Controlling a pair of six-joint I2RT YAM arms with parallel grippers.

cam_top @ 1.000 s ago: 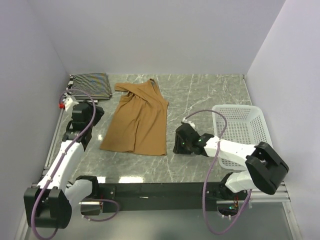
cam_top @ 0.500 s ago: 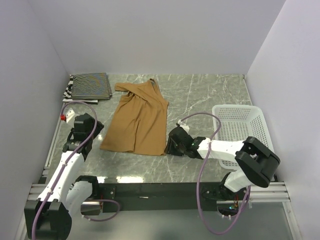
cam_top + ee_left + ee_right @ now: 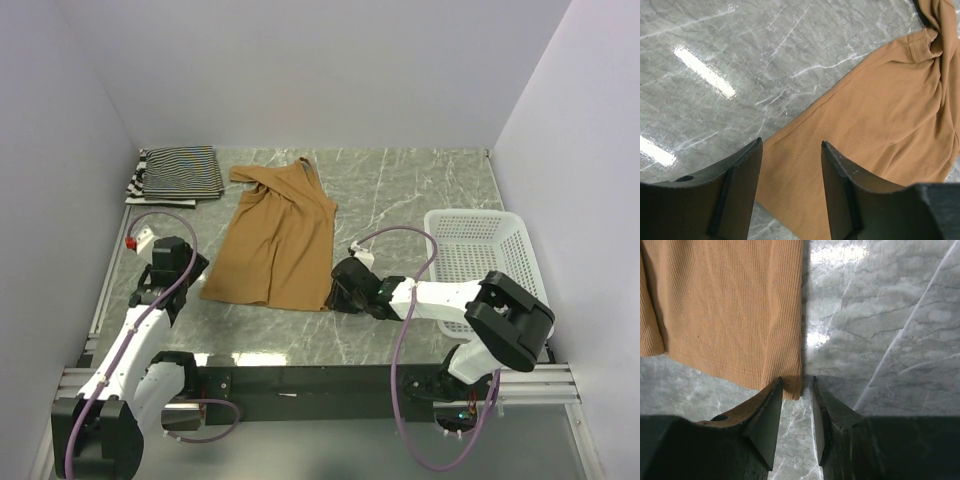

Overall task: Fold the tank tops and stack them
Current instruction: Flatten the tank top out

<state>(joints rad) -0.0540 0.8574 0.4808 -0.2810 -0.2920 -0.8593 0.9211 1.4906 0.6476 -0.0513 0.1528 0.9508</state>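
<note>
Shows the tan-brown tank top spread out on the marble table, with the thin-striped tank top folded atop the wide-striped tank top in the far-left corner. Finds the left gripper released, jaws parted over the tan hem's near-left corner. Finds the right gripper unclenched too, jaws narrowly parted astride the near-right hem corner, grasping nothing.

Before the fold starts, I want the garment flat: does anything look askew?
Yes. The plain tan-brown fabric tank top lies slanted on the grey marble table, and its strap end is twisted and bunched instead of spread flat.
</note>
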